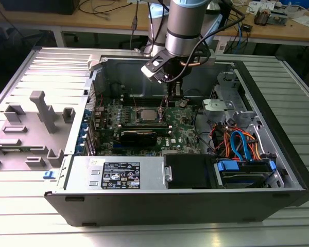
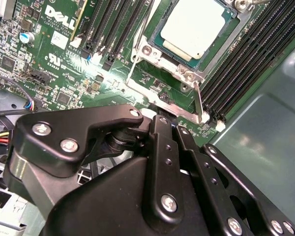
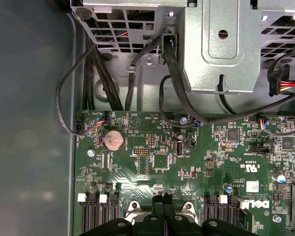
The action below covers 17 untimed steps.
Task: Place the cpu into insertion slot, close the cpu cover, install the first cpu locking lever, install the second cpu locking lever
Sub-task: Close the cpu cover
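The open computer case (image 1: 278, 128) lies on its side on the slotted metal table (image 1: 20, 206), so the green motherboard (image 1: 188, 131) faces up and the arm (image 1: 188, 23) can reach straight down onto it. The gripper (image 2: 169, 123) hangs low over the board, just beside one edge of the insertion slot (image 1: 138, 116). That is probably where a locking lever would be worked, though I cannot tell whether either lever is latched. In the first wrist view the fingertips (image 3: 159, 199) are drawn together, with nothing to be seen between them. The cpu cover (image 2: 169, 63) looks open, its silvery frame raised beside the chip. The cpu (image 2: 191, 29) sits flat in the slot, its pale metal top lying uncovered, with long black memory slots (image 2: 246, 54) on both sides
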Tool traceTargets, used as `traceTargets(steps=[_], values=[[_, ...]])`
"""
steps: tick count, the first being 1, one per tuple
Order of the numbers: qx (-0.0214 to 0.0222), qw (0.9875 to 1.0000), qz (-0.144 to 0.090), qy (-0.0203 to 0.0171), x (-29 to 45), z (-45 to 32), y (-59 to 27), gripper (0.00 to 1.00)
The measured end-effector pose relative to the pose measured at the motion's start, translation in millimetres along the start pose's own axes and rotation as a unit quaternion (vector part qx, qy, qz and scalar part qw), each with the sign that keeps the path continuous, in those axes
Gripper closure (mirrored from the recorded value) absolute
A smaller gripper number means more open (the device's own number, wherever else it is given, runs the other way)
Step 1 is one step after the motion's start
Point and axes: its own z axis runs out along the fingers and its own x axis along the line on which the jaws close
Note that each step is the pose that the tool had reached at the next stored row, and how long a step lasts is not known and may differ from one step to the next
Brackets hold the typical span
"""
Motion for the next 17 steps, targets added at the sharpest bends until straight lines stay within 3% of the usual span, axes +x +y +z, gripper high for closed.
traceTargets(steps=[17], values=[[0.0000, 1.0000, 0.000, 0.0000, 0.2, 1.1, -6.3, 0.89]])
